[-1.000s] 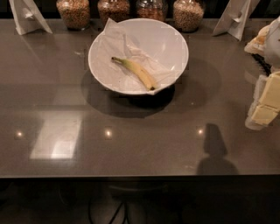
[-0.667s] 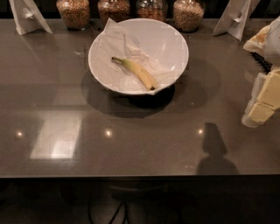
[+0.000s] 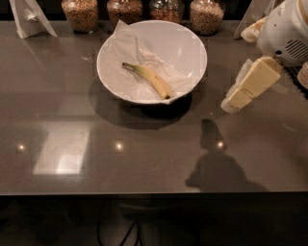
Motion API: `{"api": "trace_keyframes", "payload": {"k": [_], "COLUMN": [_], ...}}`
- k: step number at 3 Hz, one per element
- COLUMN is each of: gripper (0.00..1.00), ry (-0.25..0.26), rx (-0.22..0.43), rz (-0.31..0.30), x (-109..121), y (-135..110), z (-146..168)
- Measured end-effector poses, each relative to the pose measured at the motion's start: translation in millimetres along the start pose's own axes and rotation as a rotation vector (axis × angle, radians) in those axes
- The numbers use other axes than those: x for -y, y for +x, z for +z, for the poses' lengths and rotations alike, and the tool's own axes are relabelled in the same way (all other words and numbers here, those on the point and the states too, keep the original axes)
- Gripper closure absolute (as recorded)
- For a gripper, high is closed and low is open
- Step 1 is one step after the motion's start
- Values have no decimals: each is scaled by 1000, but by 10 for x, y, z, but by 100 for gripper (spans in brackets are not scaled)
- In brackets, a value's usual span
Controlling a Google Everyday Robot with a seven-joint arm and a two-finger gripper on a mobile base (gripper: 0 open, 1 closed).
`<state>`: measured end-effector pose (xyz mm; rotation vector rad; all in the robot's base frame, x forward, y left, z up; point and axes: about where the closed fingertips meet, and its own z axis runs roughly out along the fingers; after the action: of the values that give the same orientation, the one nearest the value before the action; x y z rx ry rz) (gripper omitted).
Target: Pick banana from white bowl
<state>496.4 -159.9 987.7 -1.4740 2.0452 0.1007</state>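
The banana [image 3: 150, 79] is slender and yellow, with a greenish stem end at upper left and a dark tip at lower right. It lies on crinkled white paper inside the white bowl [image 3: 195, 45], which stands at the back middle of the dark table. My gripper [image 3: 232, 102] hangs at the right, pale yellow and slanting down to the left, just off the bowl's right rim and above the table. It holds nothing that I can see.
Several glass jars of grains [image 3: 80, 13] line the back edge behind the bowl. White folded card stands sit at back left [image 3: 30, 18] and back right [image 3: 254, 12]. The arm's white housing [image 3: 285, 31] fills the upper right corner. The table's front edge [image 3: 144, 193] runs across the lower part of the view.
My gripper has moved left and slightly up, closer to the bowl's right rim. The banana and bowl have not moved.
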Motion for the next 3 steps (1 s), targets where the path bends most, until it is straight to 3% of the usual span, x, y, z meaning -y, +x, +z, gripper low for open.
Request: {"api": "trace_keyframes", "payload": {"k": [2, 3], "gripper": [0, 0], "ry": [73, 74], "rx": [155, 154], "rz": [50, 51], "x": [366, 367], "y": [-795, -795], "z": [420, 421]}}
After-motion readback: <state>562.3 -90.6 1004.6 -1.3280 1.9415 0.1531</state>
